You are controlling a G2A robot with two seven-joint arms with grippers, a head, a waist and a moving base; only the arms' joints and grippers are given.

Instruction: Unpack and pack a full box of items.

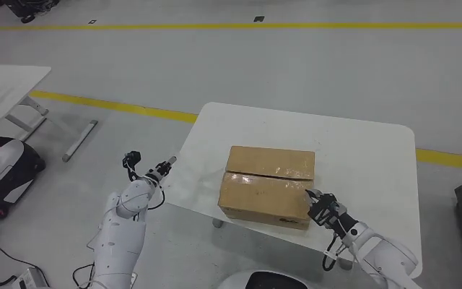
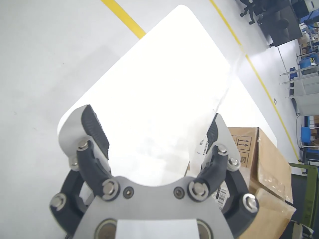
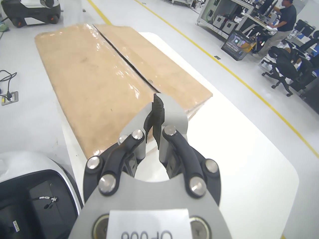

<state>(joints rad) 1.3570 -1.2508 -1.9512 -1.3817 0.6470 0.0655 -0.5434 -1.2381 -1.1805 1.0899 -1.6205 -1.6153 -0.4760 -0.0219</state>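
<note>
Cardboard box, flaps down, one gripper at its seam: hazards and surroundings

Cardboard flaps of the box (image 3: 82,75) are closed, meeting at a dark seam (image 3: 117,48) under glossy tape (image 3: 124,80); the box stands on the white table (image 1: 361,144), towards its near edge. The right gripper (image 3: 156,99) sits at the near right corner of the box, at the end of the seam; its fingers are pressed together with nothing between them; whether the tips touch the cardboard cannot be told.

Likely faults from here: closed tips may skate along the slick tape instead of entering the seam; if the tape holds, a prying move would probably lift or drag the entire box rather than a flap; a pull towards the robot could bring the box over the near table edge; a hard downward push could crush a flap onto the items inside, which are hidden.

The left gripper (image 2: 152,113) hangs off the table's left edge, well apart from the box, fingers spread wide and empty; nothing therefore braces the box against sliding.

Obstacles: the tape across the seam is the main one; the tabletop spreads beyond and to both sides of the box, giving room for unpacked items. Farther off lie a yellow floor line (image 1: 108,106) and a second table (image 1: 18,76); beyond these, office chairs (image 3: 286,68).
</note>
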